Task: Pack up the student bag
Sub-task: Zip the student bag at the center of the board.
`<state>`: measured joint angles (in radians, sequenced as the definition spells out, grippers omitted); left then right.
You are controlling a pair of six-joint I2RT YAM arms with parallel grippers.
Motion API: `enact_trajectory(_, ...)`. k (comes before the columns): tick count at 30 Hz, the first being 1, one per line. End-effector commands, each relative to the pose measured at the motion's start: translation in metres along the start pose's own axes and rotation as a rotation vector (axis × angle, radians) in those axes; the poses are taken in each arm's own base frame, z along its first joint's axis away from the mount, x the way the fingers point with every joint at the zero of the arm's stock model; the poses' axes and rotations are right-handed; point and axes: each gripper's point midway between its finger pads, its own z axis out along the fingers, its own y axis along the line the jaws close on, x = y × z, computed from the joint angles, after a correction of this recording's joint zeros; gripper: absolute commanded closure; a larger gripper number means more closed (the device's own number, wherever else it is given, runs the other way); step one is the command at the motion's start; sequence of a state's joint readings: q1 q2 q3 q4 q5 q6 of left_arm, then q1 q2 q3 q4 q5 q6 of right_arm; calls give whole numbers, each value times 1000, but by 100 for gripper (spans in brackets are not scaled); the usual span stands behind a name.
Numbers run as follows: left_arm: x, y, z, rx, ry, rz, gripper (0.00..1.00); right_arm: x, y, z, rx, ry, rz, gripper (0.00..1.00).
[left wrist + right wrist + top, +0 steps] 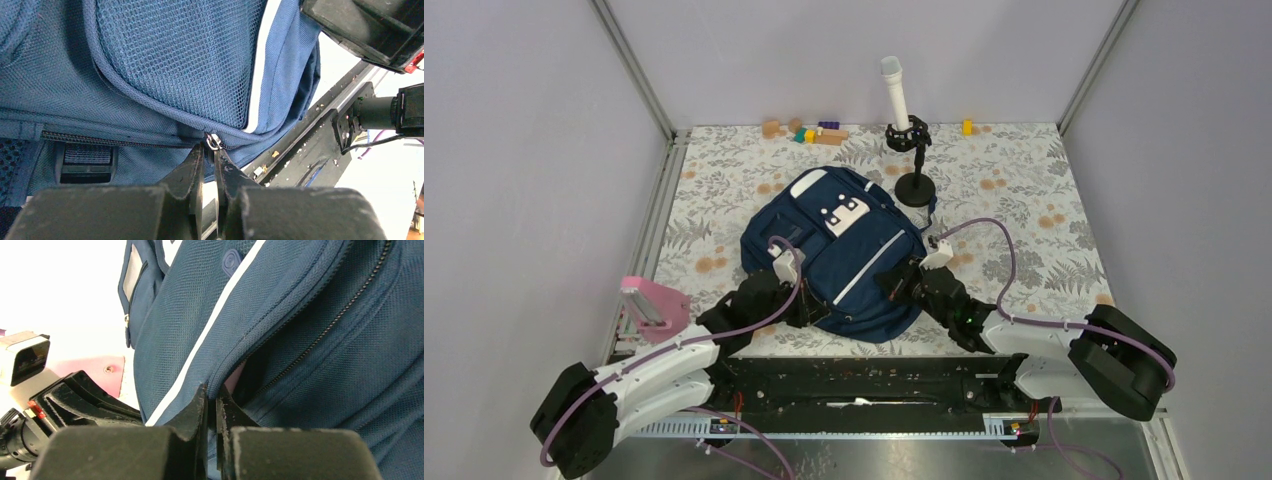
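The student bag [844, 250], navy blue with white trim, lies flat in the middle of the floral mat. My left gripper [809, 305] is at its near left edge. In the left wrist view the left gripper [212, 150] is shut on the small metal zipper pull [214, 141] of the student bag [175, 60]. My right gripper [894, 282] is at the bag's near right side. In the right wrist view the right gripper [212, 394] is shut on the fabric edge of the student bag [300, 340] beside a partly open zipper. Something pink [234, 377] shows inside the gap.
A pink flat object [652, 305] stands at the mat's left edge next to the left arm. A white microphone on a black stand [907, 135] is just behind the bag. Several small coloured blocks [809, 130] and a yellow block [967, 127] lie along the back wall.
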<state>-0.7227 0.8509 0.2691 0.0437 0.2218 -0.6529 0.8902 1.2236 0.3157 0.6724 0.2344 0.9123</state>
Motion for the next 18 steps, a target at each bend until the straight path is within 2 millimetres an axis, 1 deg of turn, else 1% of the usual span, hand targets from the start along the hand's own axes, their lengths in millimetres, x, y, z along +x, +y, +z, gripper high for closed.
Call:
enact_trajectory(1, -4, -28, -2, 93, 31, -17, 100, -15, 43, 6, -135, -35, 28, 100)
enact_trajectory(4, -5, -34, 1, 114, 6, -55, 100, -18, 45, 6, -137, -45, 33, 100)
enact_trajectory(6, -6, -42, 4, 144, -13, -77, 100, -20, 47, 6, -140, -52, 37, 100)
enact_trajectory(13, 4, -63, 19, 159, -3, -119, 100, -21, 55, 6, -155, -64, 47, 100)
enact_trajectory(18, 4, -78, 26, 149, -29, -159, 100, -22, 55, 4, -150, -79, 46, 100)
